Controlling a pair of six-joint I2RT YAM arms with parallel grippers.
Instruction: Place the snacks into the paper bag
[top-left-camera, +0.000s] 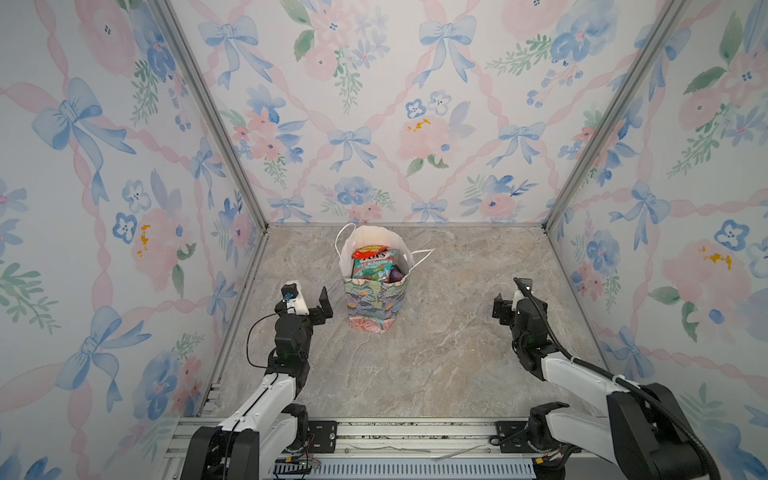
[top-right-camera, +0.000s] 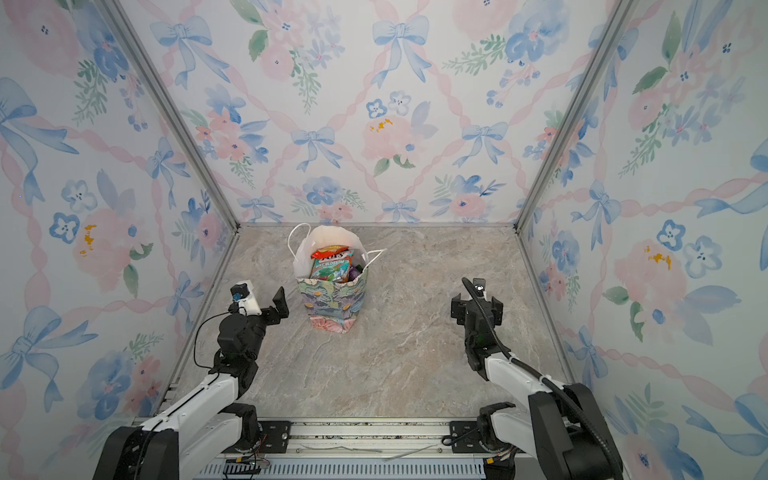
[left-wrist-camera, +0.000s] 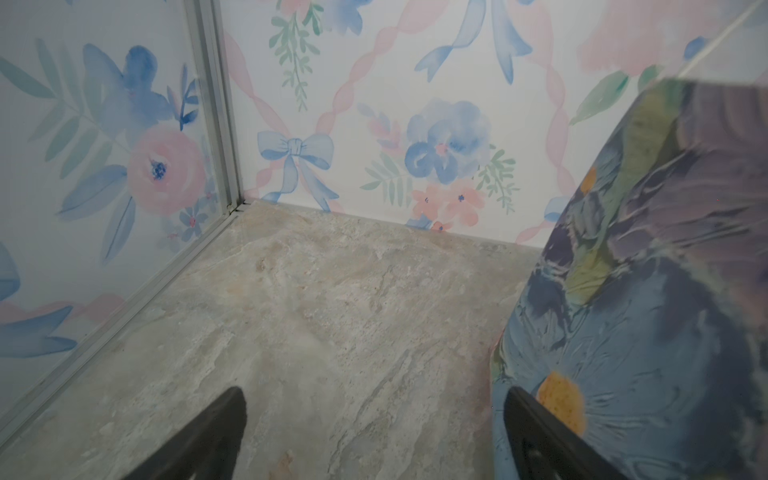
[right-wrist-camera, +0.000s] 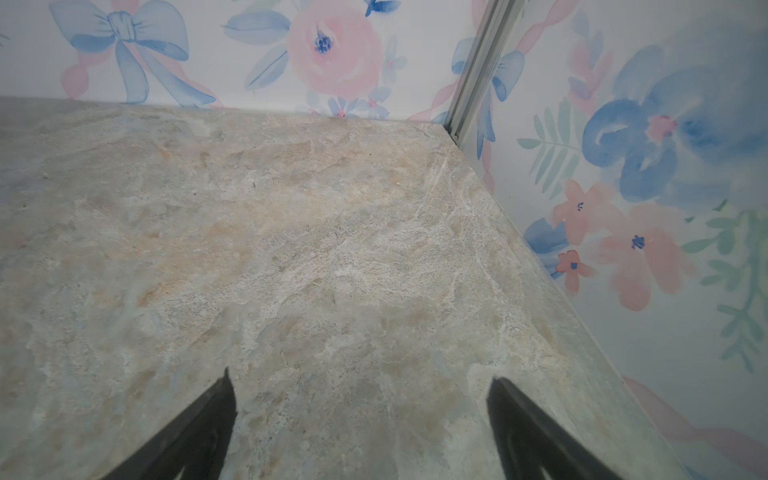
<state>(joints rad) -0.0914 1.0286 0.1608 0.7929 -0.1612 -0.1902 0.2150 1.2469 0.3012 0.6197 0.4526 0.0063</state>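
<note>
Inside paper bag (top-left-camera: 370, 305), snacks (top-left-camera: 371, 266) packed; left gripper (left-wrist-camera: 374, 395) and right gripper (right-wrist-camera: 361, 378) spread wide, empty

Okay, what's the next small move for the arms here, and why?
Probably ease the left gripper away from the paper bag: the snacks sit inside it, none shows on the table, and the right gripper is open and empty too.

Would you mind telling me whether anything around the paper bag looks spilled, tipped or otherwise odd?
Nothing stands out: the paper bag stands upright on the table with the snacks inside it, and none lie outside.
</note>
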